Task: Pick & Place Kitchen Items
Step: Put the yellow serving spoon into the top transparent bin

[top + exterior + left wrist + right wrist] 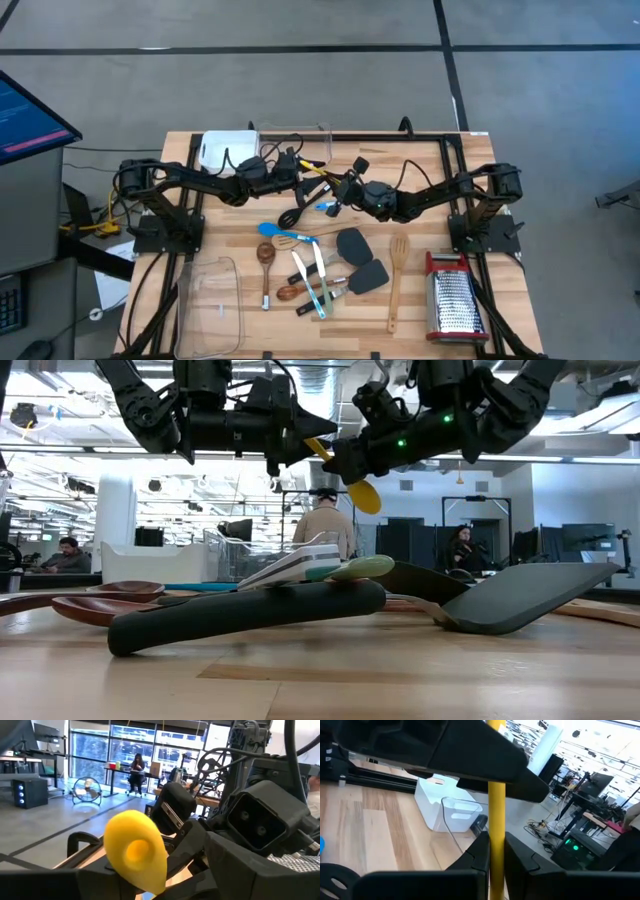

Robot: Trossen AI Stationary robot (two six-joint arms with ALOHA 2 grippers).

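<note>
I have a yellow silicone spoon (pixel 352 482) held up in the air between my 2 arms, over the far half of the bench (pixel 500 300). My right gripper (pixel 496 857) is clamped narrow on its yellow handle, which runs straight up between my fingers in the right wrist view. My left gripper (pixel 300 172) sits at the other end of the spoon with its jaws about half open. I judge this a handover in mid-air: the right holds firm so the spoon cannot drop while the left stands loose around it. Whether the left touches the spoon I cannot tell. In the left wrist view the spoon's handle end faces the camera, close in front.

The other kitchen items (pixel 320 265) lie in a loose heap on the near middle of the bench: a blue silicone spoon (pixel 285 233), wooden spoons, dark grey spatulas (pixel 360 262) and a long wooden spatula (pixel 397 285). They are crossed over each other, so each will want picking from the top down. The white tray (pixel 222 150) at the far left looks the likely place for the spoon.
</note>
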